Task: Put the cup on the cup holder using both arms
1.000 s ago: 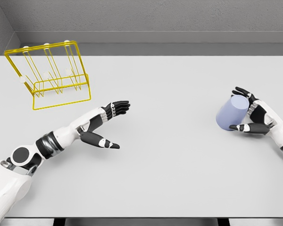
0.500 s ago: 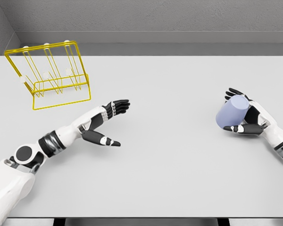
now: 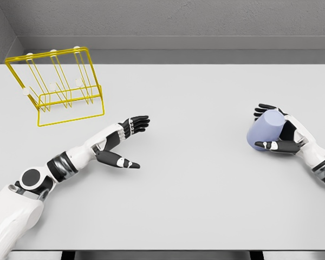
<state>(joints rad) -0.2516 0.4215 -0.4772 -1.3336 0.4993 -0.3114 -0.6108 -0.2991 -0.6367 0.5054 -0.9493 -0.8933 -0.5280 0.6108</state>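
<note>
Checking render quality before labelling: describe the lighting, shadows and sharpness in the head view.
Head view: flat, even light with no glare on the white table; soft, faint shadows under the left hand and the cup standing by the right hand; everything sharp, including the thin yellow cup holder; no visible distortion.

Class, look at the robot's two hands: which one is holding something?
Neither yet: the right hand is open around the lilac cup. The left hand is spread open, empty, above the table.
</note>
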